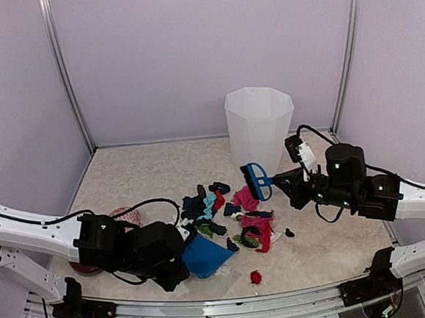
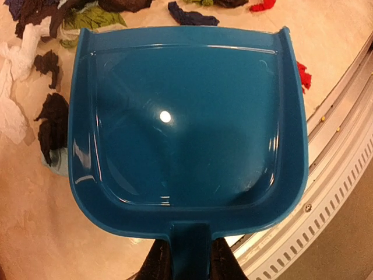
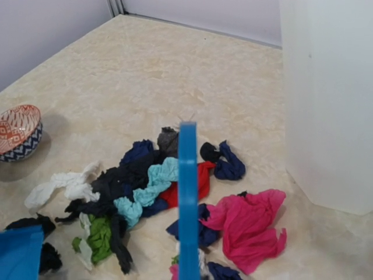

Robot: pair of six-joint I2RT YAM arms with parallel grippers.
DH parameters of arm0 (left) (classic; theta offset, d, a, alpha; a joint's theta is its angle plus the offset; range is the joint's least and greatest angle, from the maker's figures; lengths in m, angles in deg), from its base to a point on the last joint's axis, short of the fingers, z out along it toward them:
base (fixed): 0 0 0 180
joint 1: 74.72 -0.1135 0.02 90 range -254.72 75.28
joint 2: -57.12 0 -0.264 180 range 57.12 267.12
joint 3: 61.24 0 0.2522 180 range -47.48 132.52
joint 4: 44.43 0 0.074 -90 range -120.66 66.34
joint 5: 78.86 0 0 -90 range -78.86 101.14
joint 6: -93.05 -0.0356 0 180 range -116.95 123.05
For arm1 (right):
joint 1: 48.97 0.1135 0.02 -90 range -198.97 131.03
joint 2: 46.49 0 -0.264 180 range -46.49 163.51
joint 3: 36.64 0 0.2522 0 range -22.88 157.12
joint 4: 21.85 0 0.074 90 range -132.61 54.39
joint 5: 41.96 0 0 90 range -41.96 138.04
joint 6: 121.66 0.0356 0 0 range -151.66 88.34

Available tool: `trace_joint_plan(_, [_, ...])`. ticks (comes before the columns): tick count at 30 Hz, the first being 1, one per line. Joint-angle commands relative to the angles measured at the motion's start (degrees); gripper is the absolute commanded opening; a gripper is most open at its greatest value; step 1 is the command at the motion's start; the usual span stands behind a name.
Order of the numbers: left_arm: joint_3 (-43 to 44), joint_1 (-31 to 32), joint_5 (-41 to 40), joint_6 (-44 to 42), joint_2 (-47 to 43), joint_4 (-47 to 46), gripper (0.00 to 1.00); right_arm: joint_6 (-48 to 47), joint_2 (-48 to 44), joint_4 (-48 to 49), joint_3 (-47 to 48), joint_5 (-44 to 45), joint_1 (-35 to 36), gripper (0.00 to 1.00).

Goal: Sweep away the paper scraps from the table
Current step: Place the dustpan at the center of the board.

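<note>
Many paper scraps [image 1: 232,220] lie heaped mid-frame on the table [image 1: 140,172] in the top view, with 1 red scrap [image 1: 256,277] apart at lower centre. The left gripper [image 2: 189,259] pinches the handle of the blue dustpan [image 2: 186,128] at the heap's lower left. The right gripper [image 1: 286,180] is clamped on the blue brush [image 1: 257,181] at the heap's upper right, just below the white bin [image 1: 260,122].

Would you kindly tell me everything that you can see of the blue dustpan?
The dustpan is glossy teal-blue plastic: a shallow tray with raised back and side walls, an open front lip and a short rear handle. Its inside is empty. The left pincer is shut on the handle. It sits by the near edge of the table, lip towards the paper scraps, some close beside one side wall. Whether it rests on the table is unclear.
</note>
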Motion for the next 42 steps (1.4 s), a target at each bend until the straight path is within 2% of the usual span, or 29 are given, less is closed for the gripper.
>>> trace_joint_plan(1, [-0.09, 4.83, -1.96, 8.35, 0.98, 2.78, 0.0, 0.3, -0.77, 0.15, -0.5, 0.46, -0.44, 0.0])
trace_joint_plan(11, [-0.24, 16.85, -1.74, 31.37, -0.49, 14.0, 0.0, 0.25, -0.37, 1.06, -1.23, -0.59, -0.46, 0.0])
trace_joint_plan(15, [-2.34, 19.11, 0.53, 39.44, -3.35, 18.64, 0.0, 0.35, -0.17, 1.96, -1.47, -1.28, -0.44, 0.0])
trace_joint_plan(19, [-5.14, 19.31, 2.13, 43.41, -6.5, 19.99, 0.0, 0.35, -0.25, 2.62, -1.83, -1.73, -0.44, 0.0])
trace_joint_plan(26, [-6.24, 10.37, 2.53, 35.47, -5.28, 18.13, 0.0, 1.02, -2.17, 3.41, -3.38, -1.84, -0.44, 0.0])
trace_joint_plan(33, [-5.15, 0.52, 4.08, 22.39, 1.07, 12.5, 0.0, 1.89, -5.26, 3.31, -5.08, -0.99, -0.44, 0.0])
trace_joint_plan(42, [4.53, -7.75, 1.11, 6.32, 14.15, 8.69, 0.0, 2.95, -6.22, 5.42, -7.04, -1.86, -0.44, 0.0])
